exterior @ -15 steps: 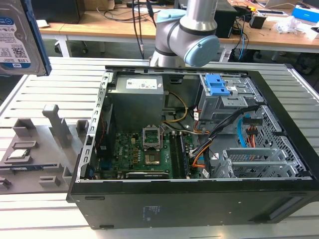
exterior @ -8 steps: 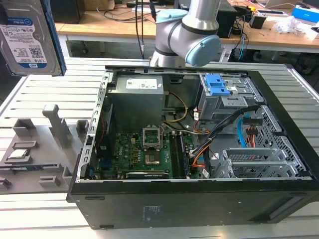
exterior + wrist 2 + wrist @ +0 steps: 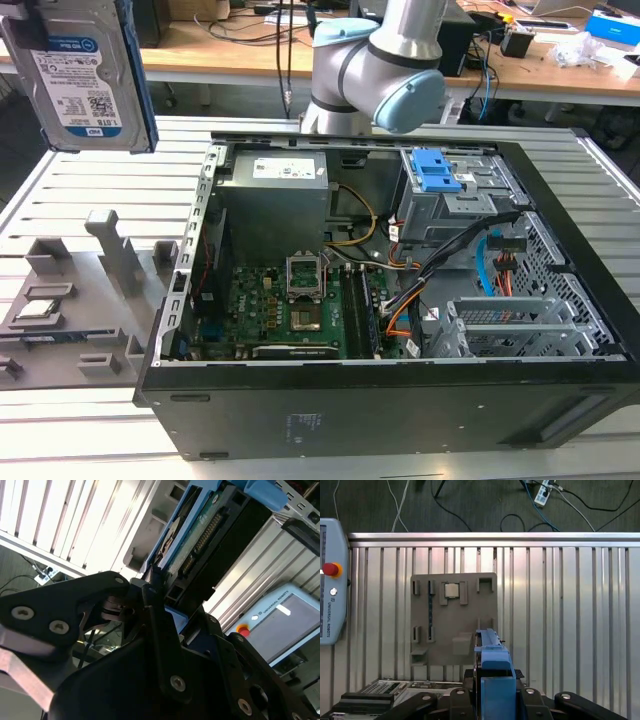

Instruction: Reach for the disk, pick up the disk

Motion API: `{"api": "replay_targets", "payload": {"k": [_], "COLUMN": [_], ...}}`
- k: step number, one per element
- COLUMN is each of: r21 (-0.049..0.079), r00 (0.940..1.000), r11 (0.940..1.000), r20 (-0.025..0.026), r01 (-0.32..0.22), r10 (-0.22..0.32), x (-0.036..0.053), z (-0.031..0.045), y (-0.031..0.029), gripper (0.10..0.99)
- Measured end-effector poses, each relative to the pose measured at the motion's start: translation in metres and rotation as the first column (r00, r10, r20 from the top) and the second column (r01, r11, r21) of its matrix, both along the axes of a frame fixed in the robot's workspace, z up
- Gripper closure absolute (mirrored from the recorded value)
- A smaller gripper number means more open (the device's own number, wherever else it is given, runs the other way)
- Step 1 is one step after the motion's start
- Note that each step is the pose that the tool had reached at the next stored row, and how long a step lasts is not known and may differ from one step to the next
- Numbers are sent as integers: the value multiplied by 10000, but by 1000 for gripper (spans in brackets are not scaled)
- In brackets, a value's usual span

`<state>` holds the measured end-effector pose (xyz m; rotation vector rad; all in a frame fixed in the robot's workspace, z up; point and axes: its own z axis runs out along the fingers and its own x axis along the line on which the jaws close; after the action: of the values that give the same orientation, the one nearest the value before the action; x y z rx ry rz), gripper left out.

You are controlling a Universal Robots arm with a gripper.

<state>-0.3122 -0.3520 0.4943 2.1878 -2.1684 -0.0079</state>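
Close against the lens in the second wrist view, the end effector is clamped on one edge of the disk, at its blue bracket. Reach and pick-up both look done: in the exterior view the disk hangs label-out, well above the slatted tabletop. The first wrist view gives it edge-on instead, with the grey fixture plate and its small chip below. Farther off, the exterior view adds the open computer case.

The disk hangs above the table, case toward the exterior view's right.
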Motion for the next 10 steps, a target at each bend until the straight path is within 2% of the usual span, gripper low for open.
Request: {"api": "replay_targets", "payload": {"k": [5, 6, 10], "r21": [0, 0, 0], "r00": [10000, 10000, 10000], "r11": [10000, 10000, 10000], "r20": [1, 1, 0], "r01": [0, -1, 1], "r10": [0, 1, -1], "x": [166, 239, 385], "z": [0, 0, 0], "y": [4, 5, 9], "gripper": [722, 722, 722]}}
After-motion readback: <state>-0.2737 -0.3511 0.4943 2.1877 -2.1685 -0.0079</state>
